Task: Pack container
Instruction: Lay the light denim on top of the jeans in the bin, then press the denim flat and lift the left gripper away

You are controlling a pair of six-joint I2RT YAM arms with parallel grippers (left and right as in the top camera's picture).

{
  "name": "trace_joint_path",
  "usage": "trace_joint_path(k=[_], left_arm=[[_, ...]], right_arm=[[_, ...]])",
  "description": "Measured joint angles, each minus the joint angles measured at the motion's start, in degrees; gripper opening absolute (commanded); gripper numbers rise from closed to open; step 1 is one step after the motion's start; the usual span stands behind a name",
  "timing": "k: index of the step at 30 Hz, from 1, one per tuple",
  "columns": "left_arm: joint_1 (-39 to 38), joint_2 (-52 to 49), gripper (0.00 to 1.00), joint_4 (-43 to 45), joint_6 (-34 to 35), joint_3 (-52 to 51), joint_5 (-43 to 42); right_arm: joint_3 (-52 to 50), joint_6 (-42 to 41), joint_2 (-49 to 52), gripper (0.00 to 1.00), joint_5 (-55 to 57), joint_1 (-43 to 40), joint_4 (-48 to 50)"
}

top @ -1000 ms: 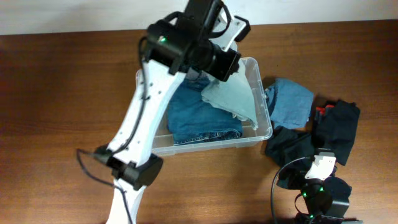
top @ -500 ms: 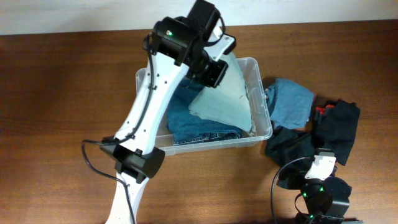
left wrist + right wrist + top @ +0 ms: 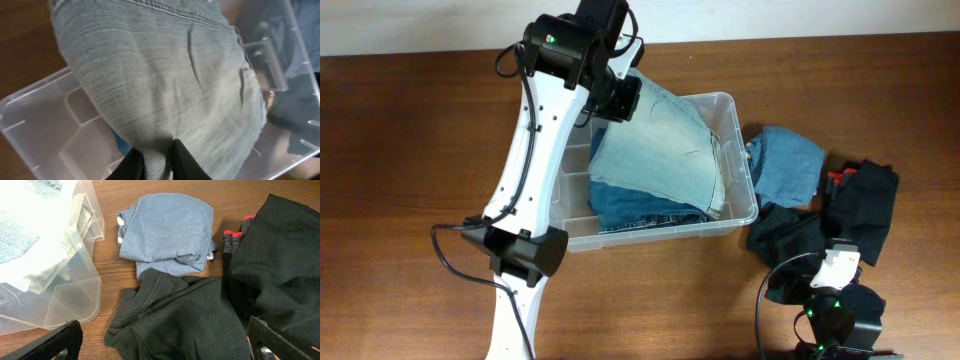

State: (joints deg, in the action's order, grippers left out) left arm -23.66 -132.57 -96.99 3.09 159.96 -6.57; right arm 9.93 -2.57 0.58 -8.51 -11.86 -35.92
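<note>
The container [image 3: 748, 205] sits mouth up mid-table [image 3: 420, 150], long axis running roughly left to right. Above it, my left gripper [image 3: 157, 159] is clamped on a pale denim garment [image 3: 655, 150]. My right gripper [image 3: 165, 342] is spread wide, holding nothing.

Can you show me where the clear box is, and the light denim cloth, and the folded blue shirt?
clear box [image 3: 650, 233], overhead view, on its front wall.
light denim cloth [image 3: 165, 75], left wrist view, middle of the cloth.
blue shirt [image 3: 167, 227], right wrist view, middle of the top fold.
</note>
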Motion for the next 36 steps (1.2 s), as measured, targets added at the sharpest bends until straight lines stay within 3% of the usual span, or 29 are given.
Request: trace_joint_path(k=[6, 7, 10, 11, 14, 16, 19, 23, 26, 30, 34, 36], left_arm=[[0.0, 8.4, 0.21, 0.1, 0.0, -0.1, 5.2], [0.0, 10.5, 0.27, 0.2, 0.0, -0.4, 7.1], [2.3, 14.7, 0.62, 0.3, 0.8, -2.3, 13.2], [3.4, 15.0, 0.87, 0.3, 0.9, -2.6, 14.2], [4.1, 15.0, 0.87, 0.5, 0.8, -3.5, 14.4], [3.8, 14.9, 0.99, 1.3, -1.4, -4.9, 18.2], [3.9, 14.5, 0.99, 0.5, -3.6, -5.5, 29.4], [7.5, 21.0, 0.99, 0.4, -4.1, -7.6, 30.9], [14.2, 28.0, 0.99, 1.9, -2.2, -8.3, 20.7], [12.7, 21.0, 0.97, 11.1, -1.7, -18.7, 11.0], [9.6, 5.5, 0.77, 17.8, -1.8, -29.5, 7.3], [7.7, 1.8, 0.6, 19.5, -2.1, -30.5, 6.7]], right_arm=[[0.0, 0.0, 0.0, 0.98, 0.0, 0.0, 0.0], [0.0, 0.0, 0.0, 0.99, 0.0, 0.0, 0.0], [0.0, 0.0, 0.0, 0.98, 0.0, 0.0, 0.0], [0.0, 0.0, 0.0, 0.98, 0.0, 0.0, 0.0], [0.0, 0.0, 0.0, 0.99, 0.0, 0.0, 0.0], [0.0, 0.0, 0.0, 0.98, 0.0, 0.0, 0.0], [0.0, 0.0, 0.0, 0.99, 0.0, 0.0, 0.0], [0.0, 0.0, 0.0, 0.98, 0.0, 0.0, 0.0], [0.0, 0.0, 0.0, 0.99, 0.0, 0.0, 0.0], [0.0, 0.0, 0.0, 0.98, 0.0, 0.0, 0.0], [0.0, 0.0, 0.0, 0.98, 0.0, 0.0, 0.0], [0.0, 0.0, 0.0, 0.98, 0.0, 0.0, 0.0]])
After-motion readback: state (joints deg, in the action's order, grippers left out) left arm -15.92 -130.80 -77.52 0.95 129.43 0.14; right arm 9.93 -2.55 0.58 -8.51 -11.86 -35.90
